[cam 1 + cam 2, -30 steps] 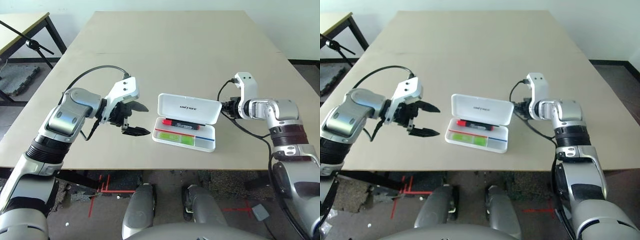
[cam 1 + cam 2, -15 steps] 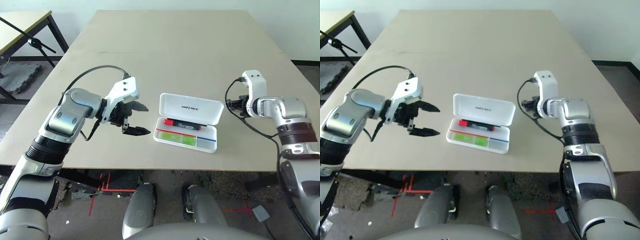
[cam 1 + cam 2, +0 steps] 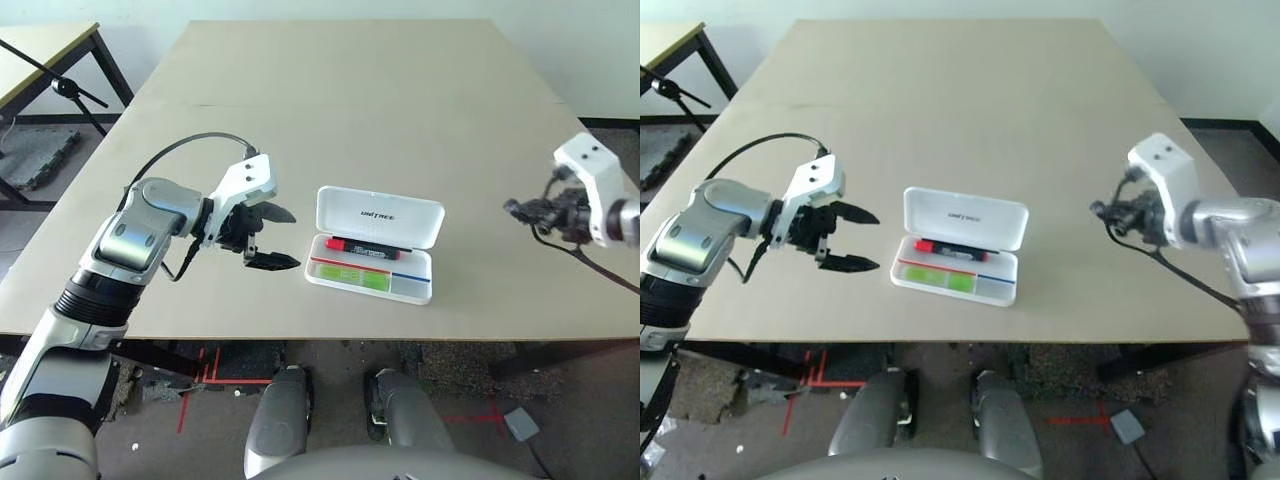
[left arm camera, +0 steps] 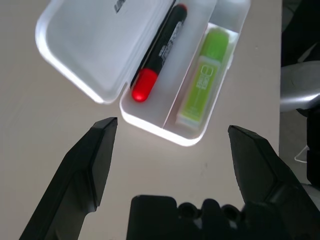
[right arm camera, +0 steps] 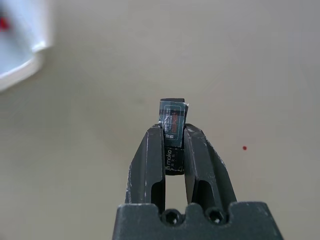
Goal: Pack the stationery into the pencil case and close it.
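Left side: you have a side table (image 3: 38, 58) with a dark frame at the far left, and a black stand (image 3: 65, 87) beside it, both beyond the left edge of your work table (image 3: 330, 90).
Left claw: your left gripper (image 3: 298, 242) is wide open over the table, just left of the pencil case, its fingers (image 3: 275, 262) holding nothing and apart from the case.
Pencil case: your white UNITREE pencil case (image 3: 418, 290) sits open between the two grippers, hinged lid (image 3: 400, 215) tipped back on the side away from you.
Black marker: the red-capped marker (image 3: 368, 249) lies inside along the hinge side, its cap toward your left gripper.
Highlighter: the lime-green highlighter (image 3: 352, 278) lies in the compartment nearer you, on the left of the blue stripe.
Near edge: you have a strip of bare tabletop between the case and the table's front edge; beyond the lid, the surface runs open to the far edge.
Right room: you have bare tabletop between the case and your right gripper (image 5: 174, 126), which is well apart from it, over the right part of the table.
Right claw: its fingers are closed on the small black block (image 5: 171, 120), gripping its sides, with the printed label showing between and past the tips.
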Controlling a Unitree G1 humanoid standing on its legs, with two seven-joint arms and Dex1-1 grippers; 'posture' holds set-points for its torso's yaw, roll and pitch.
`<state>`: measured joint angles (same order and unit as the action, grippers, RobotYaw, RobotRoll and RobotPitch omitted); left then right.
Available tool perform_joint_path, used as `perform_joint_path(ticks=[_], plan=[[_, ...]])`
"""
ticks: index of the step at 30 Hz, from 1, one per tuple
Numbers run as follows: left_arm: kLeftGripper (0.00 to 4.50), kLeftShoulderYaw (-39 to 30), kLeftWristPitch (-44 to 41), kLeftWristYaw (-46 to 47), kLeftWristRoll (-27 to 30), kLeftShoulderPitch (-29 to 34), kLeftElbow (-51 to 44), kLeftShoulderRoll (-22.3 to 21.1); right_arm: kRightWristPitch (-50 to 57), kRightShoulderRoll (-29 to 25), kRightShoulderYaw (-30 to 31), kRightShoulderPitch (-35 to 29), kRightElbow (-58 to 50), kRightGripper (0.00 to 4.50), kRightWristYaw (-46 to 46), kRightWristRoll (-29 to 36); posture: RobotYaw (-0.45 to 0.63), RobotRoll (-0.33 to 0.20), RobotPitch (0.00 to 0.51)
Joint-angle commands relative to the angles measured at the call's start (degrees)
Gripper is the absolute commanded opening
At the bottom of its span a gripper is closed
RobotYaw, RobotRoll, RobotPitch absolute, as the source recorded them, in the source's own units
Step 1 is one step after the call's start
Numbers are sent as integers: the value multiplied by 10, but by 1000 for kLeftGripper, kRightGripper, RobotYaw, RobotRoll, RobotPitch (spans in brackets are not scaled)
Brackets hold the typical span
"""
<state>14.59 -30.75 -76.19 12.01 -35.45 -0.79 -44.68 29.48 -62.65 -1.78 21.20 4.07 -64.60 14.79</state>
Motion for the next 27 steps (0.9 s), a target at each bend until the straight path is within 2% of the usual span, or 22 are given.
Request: perform_joint_path(ticks=[1,10,20,27], plan=[[4500,3,10,-3,-1,0,12,-2,-42,-13,-6,-7,-18,259,-45,9,178,0,108],[4500,-7,25,-6,5,22,9,-16,-61,-4,39,40,-45,259,-149,23,208,0,108],[4500,-26,12,14,11,53,-21,-23,-45,92,143,91,-80,259,-172,6,259,0,108],[4500,-36,-4,29,18,68,-46,-26,-41,141,203,81,-86,259,-156,-26,302,0,122]])
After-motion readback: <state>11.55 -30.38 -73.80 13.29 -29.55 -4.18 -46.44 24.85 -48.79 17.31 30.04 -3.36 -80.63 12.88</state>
